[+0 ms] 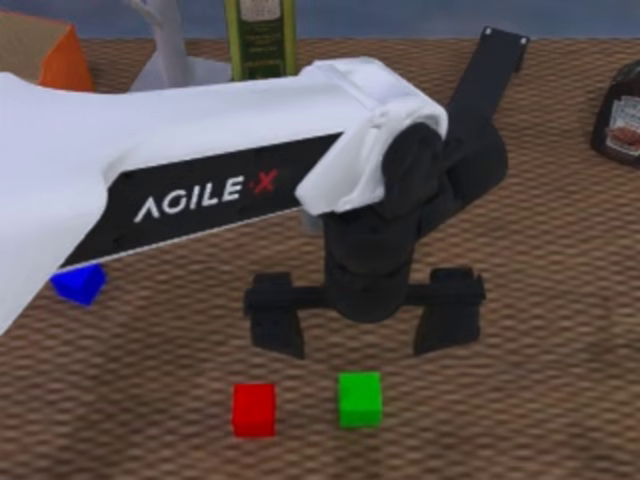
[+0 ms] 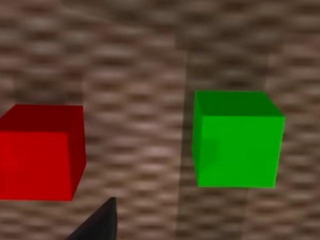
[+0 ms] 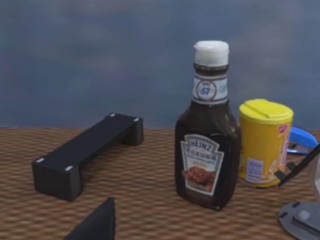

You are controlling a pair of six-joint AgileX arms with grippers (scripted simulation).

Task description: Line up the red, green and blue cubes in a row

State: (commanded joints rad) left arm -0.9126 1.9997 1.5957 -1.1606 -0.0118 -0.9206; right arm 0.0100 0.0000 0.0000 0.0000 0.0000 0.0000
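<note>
Top view: brown woven table [image 1: 560, 330], red cube [image 1: 254, 409] beside green cube [image 1: 360, 399].

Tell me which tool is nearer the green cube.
Left. The left tool hangs open over the table just behind the green cube, its fingers apart and clear of it. The right tool isn't in the top view; its wrist camera faces a sauce bottle elsewhere.

Woven brown table [image 1: 560, 300] holding a dark Heinz sauce bottle [image 3: 207, 145], a yellow canister [image 3: 264, 142] just beside it, and a black bar-shaped stand [image 3: 85, 152] well apart.
</note>
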